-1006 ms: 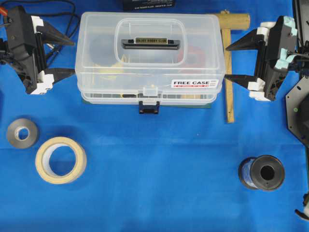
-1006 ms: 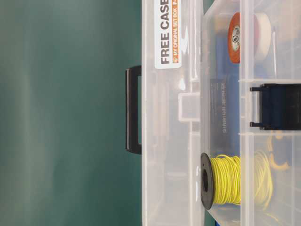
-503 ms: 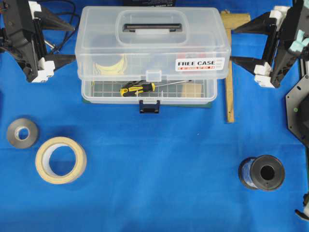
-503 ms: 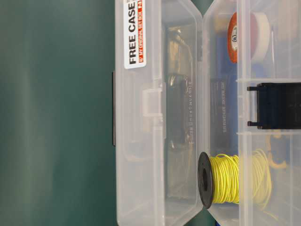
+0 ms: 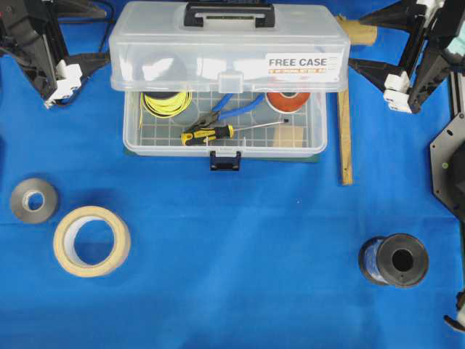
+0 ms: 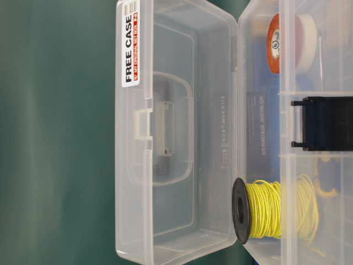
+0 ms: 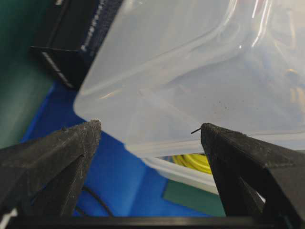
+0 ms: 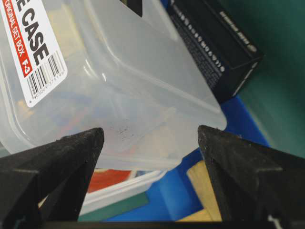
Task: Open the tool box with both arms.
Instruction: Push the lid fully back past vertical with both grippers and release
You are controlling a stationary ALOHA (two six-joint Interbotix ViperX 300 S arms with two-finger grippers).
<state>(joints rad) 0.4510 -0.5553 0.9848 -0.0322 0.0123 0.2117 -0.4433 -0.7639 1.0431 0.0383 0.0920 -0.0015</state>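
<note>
The clear tool box (image 5: 225,145) stands at the back middle with its lid (image 5: 229,51) swung up and back, "FREE CASE" sticker (image 5: 303,64) facing forward. The gridded base shows a yellow wire spool (image 5: 166,102), a screwdriver (image 5: 207,134) and an orange roll (image 5: 288,98). The black latch (image 5: 224,160) hangs at the front. My left gripper (image 5: 107,33) is open at the lid's left end, and my right gripper (image 5: 354,40) is open at its right end. Each wrist view shows a lid corner between the spread fingers, left (image 7: 150,126) and right (image 8: 150,131). The table-level view shows the raised lid (image 6: 176,132).
A wooden mallet (image 5: 344,131) lies just right of the box. A grey tape roll (image 5: 33,200) and a masking tape roll (image 5: 91,241) lie front left. A black spool (image 5: 393,259) lies front right. A black carton (image 8: 214,43) sits behind the box.
The lid has swung from almost shut to up and back, exposing the base's contents. Both grippers moved toward the back with the lid's ends.
</note>
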